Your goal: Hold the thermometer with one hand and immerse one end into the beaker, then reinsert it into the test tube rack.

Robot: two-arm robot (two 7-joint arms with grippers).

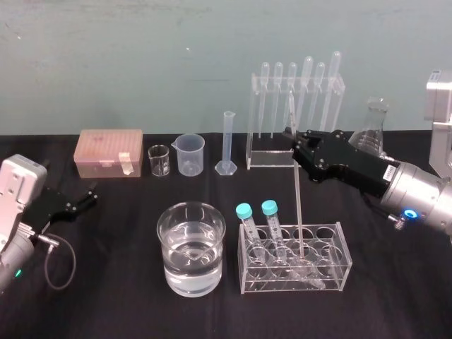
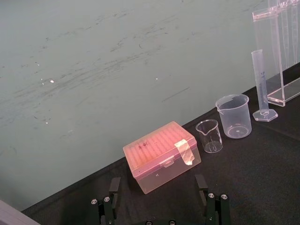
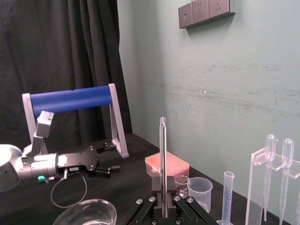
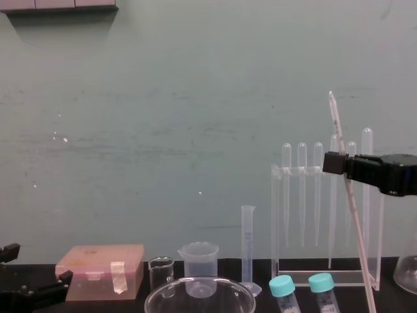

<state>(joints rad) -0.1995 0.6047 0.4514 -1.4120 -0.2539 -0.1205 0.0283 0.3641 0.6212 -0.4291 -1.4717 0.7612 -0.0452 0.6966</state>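
Thermometer (image 1: 297, 191): one, pinched by right claw (image 1: 291, 134), tip in low test tube rack (image 1: 340, 277). Capped tubes (image 1: 245, 215): two. Parked left claw (image 1: 83, 199): spread.

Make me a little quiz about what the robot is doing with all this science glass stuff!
1. True or false: the right claw is shut on the thermometer.
2. Where is the thermometer's lower end? A) in the big beaker of water. B) in the low rack that holds the blue-capped tubes. C) in the tall pipette stand.
3. Fill in the blank: the open left claw sits idle low on the left, facing the pink ____.

Key: 1 true. 2 B. 3 box, the pink box.
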